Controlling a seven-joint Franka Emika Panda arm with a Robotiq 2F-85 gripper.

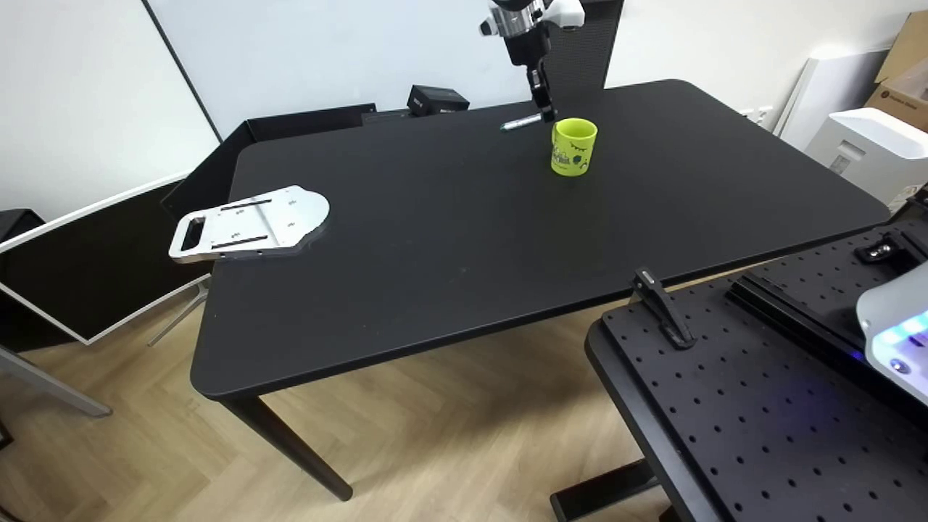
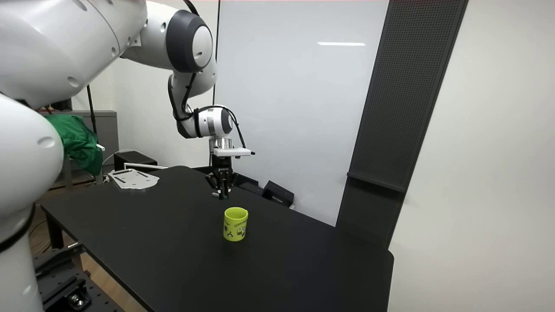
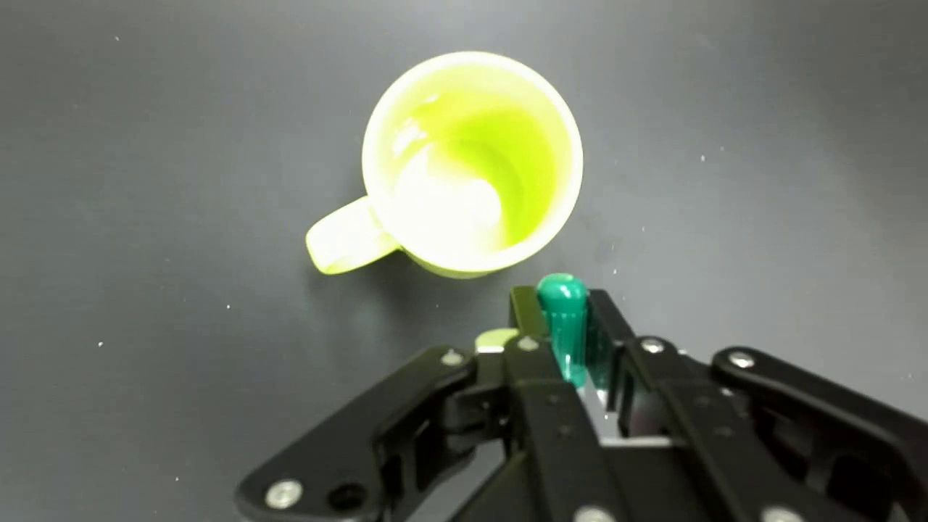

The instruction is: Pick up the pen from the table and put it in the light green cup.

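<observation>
A slim white-and-green pen (image 1: 520, 122), grasped near one end by the black two-fingered gripper (image 3: 565, 312), juts left, nearly level, at the far side of a matte black table (image 1: 406, 246) in an exterior view. A yellow-green cylindrical cup (image 1: 570, 154) stands upright just to the right, nearer. Lowered at that angle, the pen could snag the cup and topple it; such an off-centre hold may let it swivel.
</observation>
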